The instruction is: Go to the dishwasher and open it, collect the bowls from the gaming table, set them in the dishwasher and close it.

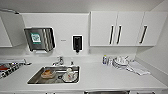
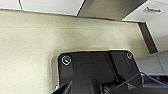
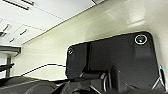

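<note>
Neither claw gives away its state: you get the dark mounting plate [image 2: 97, 67] and its round fittings from the left wrist, and the same sort of plate [image 3: 112, 65] from the right wrist, so whether the fingers stand apart or together you cannot tell. Both wrist cameras look out along a pale floor toward white cabinet fronts, which reads as arms tucked low at the robot's sides, a sensible carry while you are only lining up on the kitchen unit.

From the head view you are square to the white counter [image 1: 100, 77], with the steel sink [image 1: 33, 78] just left of centre. Crockery sits in the basin, a brownish bowl [image 1: 48, 73] beside a white dish [image 1: 69, 75]. More dishes [image 1: 121, 62] are stacked near the right wall, next to a folded cloth [image 1: 138, 68]. A dark dispenser [image 1: 77, 43] and a steel towel holder [image 1: 40, 38] hang on the wall behind, with white wall cabinets [image 1: 117, 28] to the right.

The dishwasher [image 1: 107, 92] appears as a dark strip under the counter edge, right of the sink; its handle is too close to the frame edge to make out. The head camera alone gives you that layout; the wrists add just the surroundings beside the arms.
</note>
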